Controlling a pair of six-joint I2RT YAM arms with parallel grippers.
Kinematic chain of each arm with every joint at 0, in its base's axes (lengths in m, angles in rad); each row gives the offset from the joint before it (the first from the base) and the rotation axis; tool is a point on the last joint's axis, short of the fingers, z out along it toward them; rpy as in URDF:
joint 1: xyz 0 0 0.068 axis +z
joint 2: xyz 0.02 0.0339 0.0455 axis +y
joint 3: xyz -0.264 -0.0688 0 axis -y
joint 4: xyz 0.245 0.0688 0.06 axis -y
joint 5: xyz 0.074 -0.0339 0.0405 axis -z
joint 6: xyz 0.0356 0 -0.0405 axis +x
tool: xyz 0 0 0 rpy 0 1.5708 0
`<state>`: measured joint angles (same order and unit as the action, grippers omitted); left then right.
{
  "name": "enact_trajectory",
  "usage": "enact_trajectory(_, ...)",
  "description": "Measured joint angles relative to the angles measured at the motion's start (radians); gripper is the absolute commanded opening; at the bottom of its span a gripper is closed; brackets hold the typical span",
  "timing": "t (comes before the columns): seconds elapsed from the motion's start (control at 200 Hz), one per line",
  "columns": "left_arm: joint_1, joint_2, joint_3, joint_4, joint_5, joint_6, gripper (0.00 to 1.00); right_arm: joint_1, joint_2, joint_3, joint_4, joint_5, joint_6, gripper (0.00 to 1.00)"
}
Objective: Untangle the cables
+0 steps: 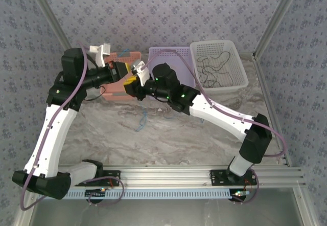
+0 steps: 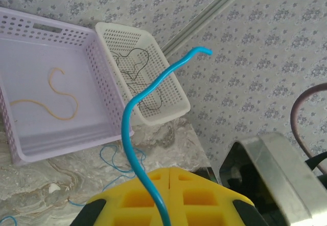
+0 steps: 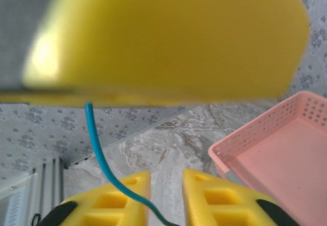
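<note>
The left fingers are fully closed and pinch the blue cable, whose free end rises above them toward 1 o'clock. The right fingers stand a narrow gap apart, close to the left pair. The cable crosses one of them and drops into the gap, but no clamp is evident.

Step in hand, as judged: separating the blue cable, with a second hold being set up. The next move calls for the right fingers to close squarely on the cord, then a slow lift so the blue loops near the centre of the surface pay out without snagging.

In the top view the pink basket sits at 11 o'clock — the probable destination. The tan cable lies in the purple basket at 12 o'clock, the black cable in the white basket at 1 o'clock. The surface is marbled grey; the walls carry floral paper between aluminium posts.
</note>
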<state>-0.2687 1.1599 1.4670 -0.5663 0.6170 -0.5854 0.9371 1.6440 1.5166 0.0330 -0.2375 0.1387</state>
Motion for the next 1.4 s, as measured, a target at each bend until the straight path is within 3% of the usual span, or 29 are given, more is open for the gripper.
enact_trajectory(0.06, 0.000, 0.000, 0.000, 0.000, 0.000, 0.002, 0.00, -0.002, 0.004, 0.003, -0.001, -0.003, 0.011, 0.00)
enact_trajectory(0.165, 0.000, 0.000, 0.000, 0.000, -0.005, 0.002, 0.00, -0.003, 0.004, 0.003, 0.000, -0.006, 0.018, 0.00)
enact_trajectory(0.26, 0.000, 0.000, 0.001, -0.007, -0.023, 0.002, 0.10, -0.003, 0.004, 0.003, 0.000, -0.006, 0.030, 0.00)
enact_trajectory(0.295, 0.000, 0.000, 0.003, -0.011, -0.032, 0.002, 0.21, -0.004, 0.004, 0.003, 0.000, -0.005, 0.034, 0.00)
enact_trajectory(0.395, 0.003, -0.001, 0.014, -0.017, -0.074, 0.001, 0.78, -0.008, 0.003, 0.003, -0.001, -0.002, 0.048, 0.00)
enact_trajectory(0.49, 0.017, -0.012, 0.024, -0.034, -0.156, -0.005, 0.99, -0.016, 0.003, 0.003, -0.008, 0.005, 0.068, 0.00)
enact_trajectory(0.7, 0.034, -0.152, 0.021, -0.123, -0.470, -0.031, 0.99, -0.053, 0.004, 0.063, -0.055, 0.006, 0.134, 0.00)
enact_trajectory(0.844, 0.036, -0.321, -0.061, -0.165, -0.631, -0.060, 0.95, -0.074, 0.040, 0.216, -0.089, 0.006, 0.187, 0.00)
enact_trajectory(1.159, 0.036, -0.486, -0.430, -0.263, -0.739, -0.157, 0.90, -0.128, 0.335, 0.811, -0.241, -0.027, 0.292, 0.00)
enact_trajectory(1.324, 0.036, -0.551, -0.535, -0.284, -0.766, -0.188, 0.82, -0.169, 0.537, 1.129, -0.288, -0.071, 0.375, 0.00)
enact_trajectory(1.399, 0.036, -0.591, -0.581, -0.283, -0.779, -0.203, 0.79, -0.188, 0.595, 1.195, -0.270, -0.093, 0.419, 0.00)
